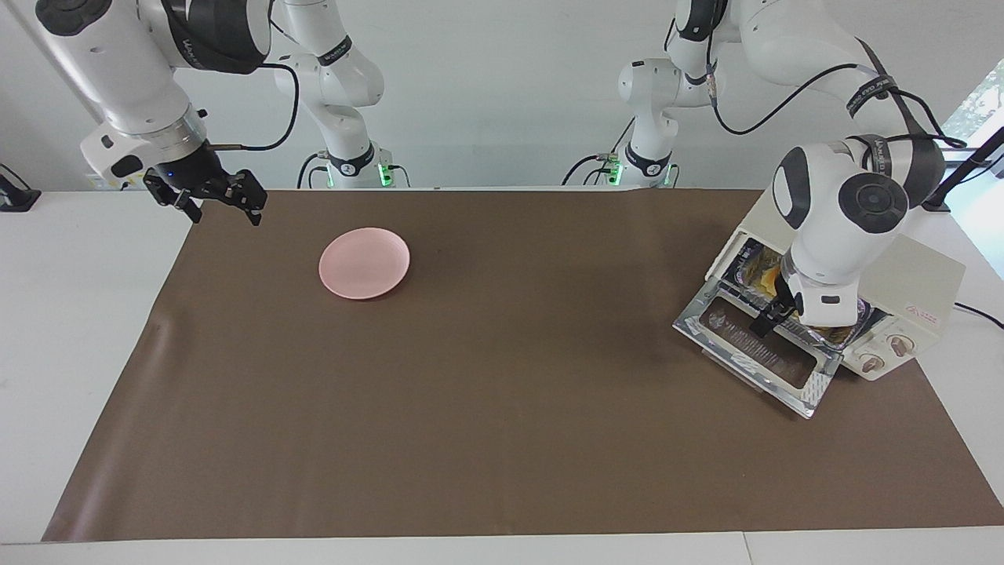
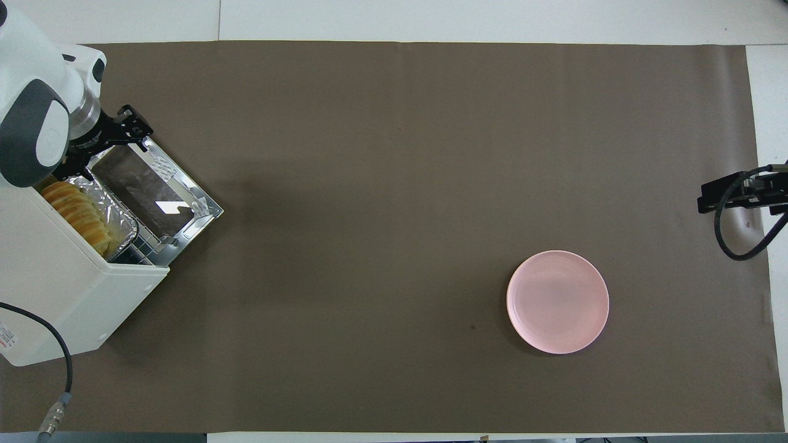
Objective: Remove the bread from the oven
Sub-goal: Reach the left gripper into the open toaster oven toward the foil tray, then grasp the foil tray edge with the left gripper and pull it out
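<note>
The tabletop [image 1: 486,439] lies under a flat brown mat, with the oven [image 1: 918,275] as the landmark at the left arm's end. It is a cream, boxy oven, turned at a slant so its mouth faces the middle of the mat; its shiny metal-framed glass door [image 1: 757,357] lies dropped open, which looks meant to give a clear way in. Well apart from the oven, toward the right arm's end, sits a smooth round pink plate [image 1: 364,263], likely where the loaf should go. In the oven's mouth a crinkled foil tray [image 2: 117,212] carries the bread [image 2: 77,212], golden and ridged. The left hand [image 2: 104,144] hangs over the open door, fingers spread and empty. The right hand [image 1: 210,198] waits, spread, over the middle of the mat's edge far from the oven.
</note>
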